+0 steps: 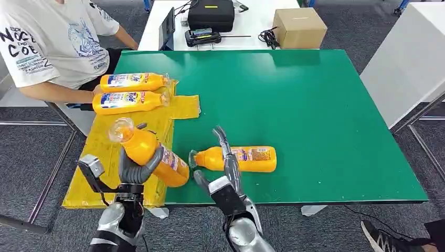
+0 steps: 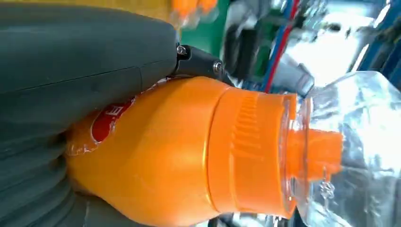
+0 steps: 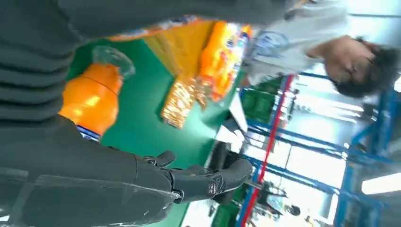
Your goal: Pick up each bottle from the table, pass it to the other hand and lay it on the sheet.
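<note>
Two hands—left fingers [image 1: 137, 167] grip a bottle [image 1: 148, 152], right fingers [image 1: 226, 157] spread, empty.

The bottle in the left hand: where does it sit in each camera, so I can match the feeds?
Head view: bottle, lower left, tilted over the yellow sheet, held by the left hand.
Left wrist view: close up, centre.
Right wrist view: near the top, partly hidden.
Shared landmark: green table.
</note>
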Motion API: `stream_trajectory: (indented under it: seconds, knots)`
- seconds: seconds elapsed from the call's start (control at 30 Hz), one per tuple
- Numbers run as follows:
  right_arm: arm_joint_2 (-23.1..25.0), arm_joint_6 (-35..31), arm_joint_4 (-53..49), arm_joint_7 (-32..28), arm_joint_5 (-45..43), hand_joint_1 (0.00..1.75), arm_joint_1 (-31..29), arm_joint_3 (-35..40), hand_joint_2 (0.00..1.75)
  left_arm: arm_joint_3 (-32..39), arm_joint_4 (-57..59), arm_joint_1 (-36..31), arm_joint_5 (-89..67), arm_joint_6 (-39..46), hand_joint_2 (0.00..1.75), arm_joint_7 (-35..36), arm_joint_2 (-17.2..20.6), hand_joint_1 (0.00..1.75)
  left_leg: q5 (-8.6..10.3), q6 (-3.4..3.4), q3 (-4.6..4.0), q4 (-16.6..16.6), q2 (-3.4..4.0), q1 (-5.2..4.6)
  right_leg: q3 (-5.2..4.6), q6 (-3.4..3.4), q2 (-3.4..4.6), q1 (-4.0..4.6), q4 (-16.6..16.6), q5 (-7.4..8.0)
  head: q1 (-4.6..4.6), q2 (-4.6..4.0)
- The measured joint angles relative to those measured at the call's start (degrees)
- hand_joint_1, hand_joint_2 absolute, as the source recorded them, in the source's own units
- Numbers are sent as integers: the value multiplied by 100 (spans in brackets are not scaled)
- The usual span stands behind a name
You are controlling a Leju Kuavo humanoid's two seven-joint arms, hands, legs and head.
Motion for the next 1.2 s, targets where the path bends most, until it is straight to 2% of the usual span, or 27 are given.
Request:
stream_trajectory:
  seconds: [0.17, 0.27, 0.43, 0.67, 0.9, 1.2]
  knots:
    - [-44, 31, -522, -109, -208, 0, 147, 9, 0, 223, -37, -164, -1013, 932, 175, -519, 59, 175, 0, 0, 0, 0, 1, 0, 0, 0, 0, 0, 1, 0, -2, 0]
    - [-59, 94, -817, -127, -345, 0, 185, 26, 0, 302, -48, -310, -2232, 1773, 175, -890, 158, 175, 0, 0, 0, 0, -1, 0, 1, 0, -1, 0, 0, 0, -2, 0]
    - [-61, 184, -1077, -133, -540, 0, 179, 63, 0, 391, 28, -510, -4826, 3351, 175, -981, 356, 175, 1, 0, 1, 0, 0, 0, 2, 0, 0, 0, 1, 0, -2, 0]
    - [-52, 382, -1199, -122, -699, 0, 143, 122, 0, 1005, 446, -760, -8175, 3505, 175, -835, 429, 175, 2, -1, 1, 0, 6, 0, 0, -1, 3, -1, 1, 2, -2, 0]
    - [-52, 490, -1272, -65, -706, 0, 139, 160, 0, 1370, 1148, -1009, -9044, 3523, 175, -507, 505, 175, 2, -1, 0, 0, 4, 0, -1, -1, 3, 0, 1, 1, 0, 0]
    - [-52, 724, -1285, -54, -688, 0, 141, 164, 0, 1309, 2919, -1483, -8851, 3479, 175, -181, 896, 175, 3, -2, 2, 0, 6, 0, -1, -1, 6, 0, 2, 1, 0, 0]
